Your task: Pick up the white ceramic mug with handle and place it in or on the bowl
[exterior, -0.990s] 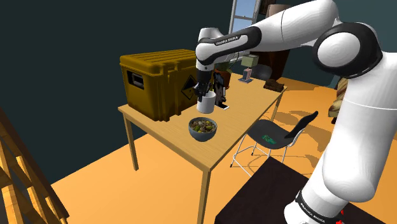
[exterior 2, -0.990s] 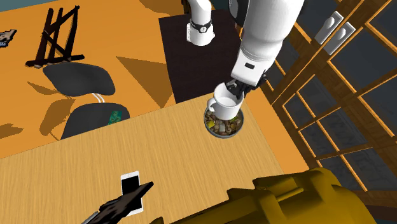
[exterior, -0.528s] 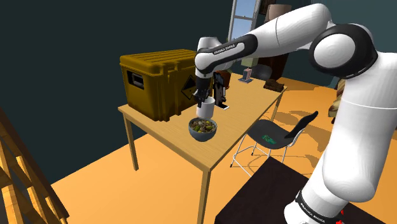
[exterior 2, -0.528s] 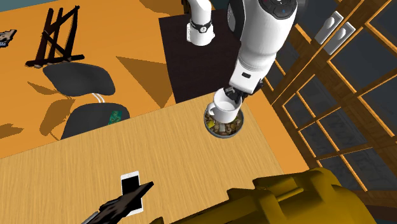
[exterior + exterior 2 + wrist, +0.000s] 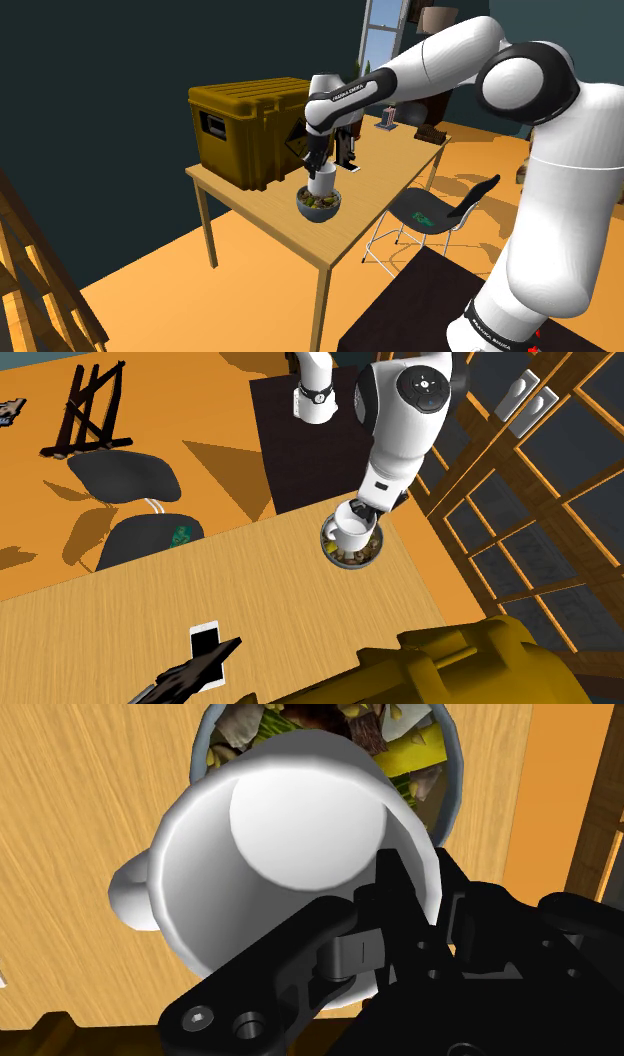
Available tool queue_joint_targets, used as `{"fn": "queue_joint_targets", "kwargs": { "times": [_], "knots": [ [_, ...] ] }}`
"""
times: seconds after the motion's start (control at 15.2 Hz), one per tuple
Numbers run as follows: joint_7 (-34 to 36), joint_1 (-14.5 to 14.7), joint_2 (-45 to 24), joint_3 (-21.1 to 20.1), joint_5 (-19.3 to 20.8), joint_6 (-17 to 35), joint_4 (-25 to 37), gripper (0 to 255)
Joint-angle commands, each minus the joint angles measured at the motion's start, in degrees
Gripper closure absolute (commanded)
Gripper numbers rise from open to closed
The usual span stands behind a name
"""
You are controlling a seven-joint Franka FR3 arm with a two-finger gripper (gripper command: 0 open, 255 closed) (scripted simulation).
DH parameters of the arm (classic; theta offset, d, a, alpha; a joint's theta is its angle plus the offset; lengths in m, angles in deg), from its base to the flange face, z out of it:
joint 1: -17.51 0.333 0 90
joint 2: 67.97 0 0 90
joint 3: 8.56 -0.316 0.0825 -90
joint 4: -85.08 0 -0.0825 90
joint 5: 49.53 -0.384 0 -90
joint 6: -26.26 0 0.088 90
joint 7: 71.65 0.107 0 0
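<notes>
White arm [image 5: 545, 190] reaches from the stand at the shoulder view's lower right, up and over to the left, wrist bent down above the table.

Light wooden table [image 5: 262, 215], thin legs, orange floor beneath.

Yellow-brown hard crate [image 5: 245, 125] on the table's far part, well apart from the bowl.

Dark chair [image 5: 440, 208] with a green mark on the seat, just beside the table's near edge.

Grey bowl [image 5: 319, 206] near the table's edge, holding green, yellow and brown bits. From the hand's own camera its rim [image 5: 452, 779] shows past the mug.

White mug [image 5: 322, 181] upright, directly over the bowl, its base down at the level of the bowl's rim. Contact with the contents cannot be told. Seen from overhead, the mug [image 5: 350, 524] covers most of the bowl [image 5: 343, 559]. Handle sticks out on the side away from the fingers.

Black gripper [image 5: 392, 919] closed tight on the mug [image 5: 300, 814], pinching its wall at the rim.

White phone [image 5: 206, 643] flat on the table [image 5: 100, 632], well apart from the bowl.
</notes>
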Motion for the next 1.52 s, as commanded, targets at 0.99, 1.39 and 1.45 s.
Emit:
{"fn": "queue_joint_targets", "kwargs": {
  "times": [0.99,1.39,1.45],
  "knots": [
    [-0.24,-0.12,-1.05,0.00,-0.16,2.36,-1.25,0],
    [0.02,-0.04,2.15,0.12,0.25,-4.04,1.97,0],
    [0.02,-0.04,2.15,0.12,0.25,-4.05,1.98,0]
  ]
}}
